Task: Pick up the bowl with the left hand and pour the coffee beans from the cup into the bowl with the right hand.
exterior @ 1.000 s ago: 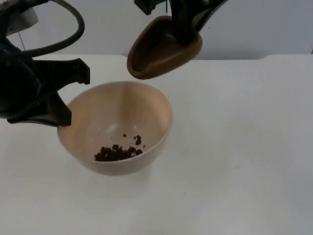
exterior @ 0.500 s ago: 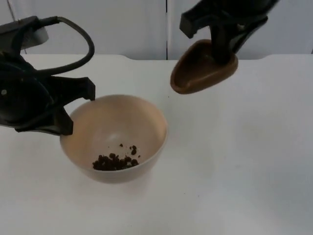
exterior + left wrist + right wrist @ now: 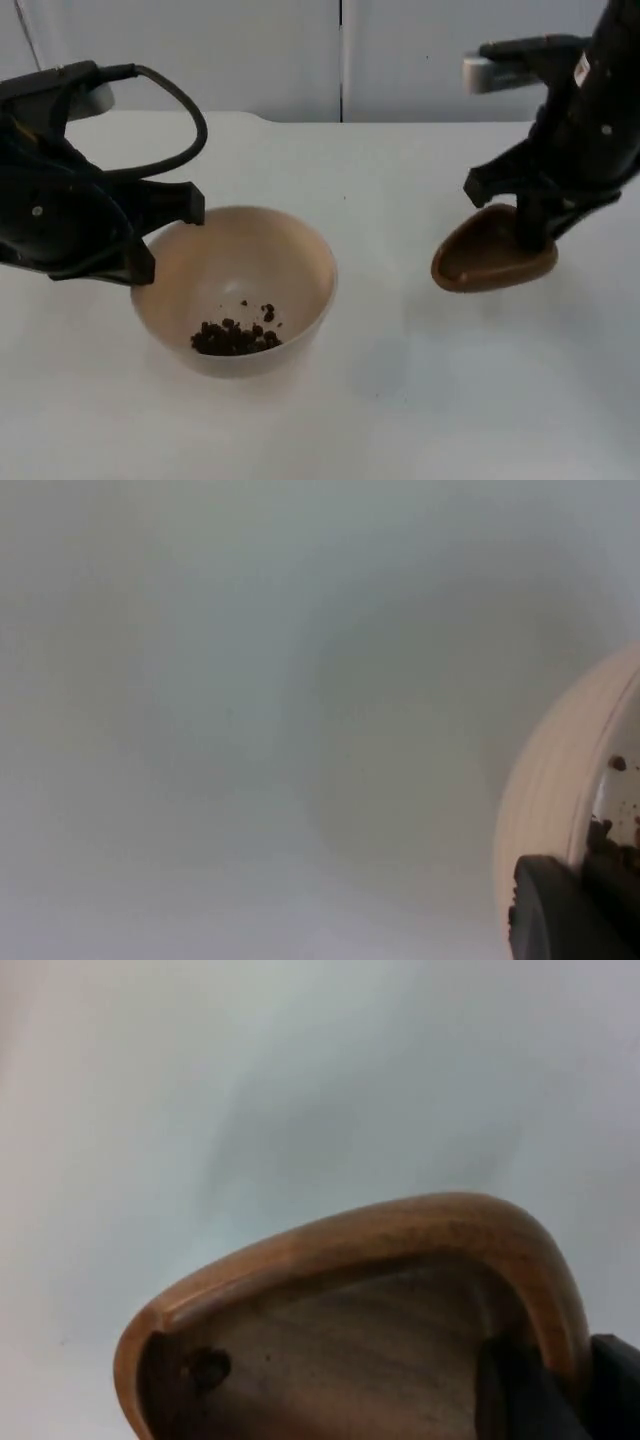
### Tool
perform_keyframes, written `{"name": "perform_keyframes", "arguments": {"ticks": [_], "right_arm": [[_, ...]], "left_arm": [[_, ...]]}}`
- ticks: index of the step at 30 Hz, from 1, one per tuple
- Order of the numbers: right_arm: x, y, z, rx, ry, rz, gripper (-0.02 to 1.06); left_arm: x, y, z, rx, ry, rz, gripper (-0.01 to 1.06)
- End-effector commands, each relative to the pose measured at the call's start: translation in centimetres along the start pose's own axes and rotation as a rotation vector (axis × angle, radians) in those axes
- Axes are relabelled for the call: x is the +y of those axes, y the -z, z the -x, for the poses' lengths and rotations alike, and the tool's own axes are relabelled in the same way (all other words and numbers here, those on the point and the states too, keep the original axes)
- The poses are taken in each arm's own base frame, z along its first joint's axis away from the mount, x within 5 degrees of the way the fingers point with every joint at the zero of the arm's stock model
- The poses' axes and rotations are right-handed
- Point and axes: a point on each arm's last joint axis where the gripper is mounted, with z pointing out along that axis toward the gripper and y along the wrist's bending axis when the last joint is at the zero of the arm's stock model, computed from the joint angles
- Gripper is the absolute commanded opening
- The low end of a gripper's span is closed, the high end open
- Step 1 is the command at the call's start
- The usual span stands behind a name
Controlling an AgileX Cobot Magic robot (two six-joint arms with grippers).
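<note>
Right gripper (image 3: 533,232) is clamped on the rim of the brown wooden cup (image 3: 493,262), one finger inside the cup wall, one outside. The cup hangs tilted, mouth facing the bowl, low over the white table (image 3: 420,400); whether its underside touches the table cannot be told. A second ago this cup was tipped high beside the far rim of the bowl; half a second ago it was already swinging away; now it sits well apart from the bowl, on the side away from the left arm. In the right wrist view the cup's (image 3: 360,1340) interior looks nearly bare, with one dark bean-like speck (image 3: 208,1367) left near its lip.

Left gripper (image 3: 140,240) grips the beige bowl (image 3: 235,290) at the rim nearest the left arm, fingers closed on the wall; the left wrist view shows a black fingertip (image 3: 560,910) against the bowl's (image 3: 545,810) rim. The bowl has come down from where it was a second ago and looks close to the table, contact uncertain.

Coffee beans (image 3: 235,338) lie in a small dark heap at the bottom of the bowl, a few scattered up the inner wall.

Judgement: the pour is done and both arms are in the set-down phase. What remains is likely lowering and releasing cup and bowl.
</note>
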Motion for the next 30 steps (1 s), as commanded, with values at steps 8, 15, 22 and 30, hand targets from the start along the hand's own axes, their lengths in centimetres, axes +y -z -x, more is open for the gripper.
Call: {"name": "perform_keyframes", "arguments": {"ticks": [8, 15, 22, 30], "right_arm": [[-3.3, -2.6, -2.7, -0.058, -0.142, -0.004, 0.00], [-3.5, -4.2, -3.9, -0.050, -0.178, -0.005, 0.00], [-3.4, -5.1, -4.8, -0.040, -0.210, 0.003, 0.00], [-3.4, -5.7, -5.9, -0.029, -0.241, 0.002, 0.00]], "left_arm": [[0.7, -2.4, -0.2, 0.001, 0.002, 0.034, 0.00], [1.0, -3.4, -0.6, 0.035, 0.005, 0.048, 0.00], [1.0, -3.4, -0.6, 0.030, 0.005, 0.047, 0.00], [1.0, -3.4, -0.6, 0.030, 0.006, 0.047, 0.00]]}}
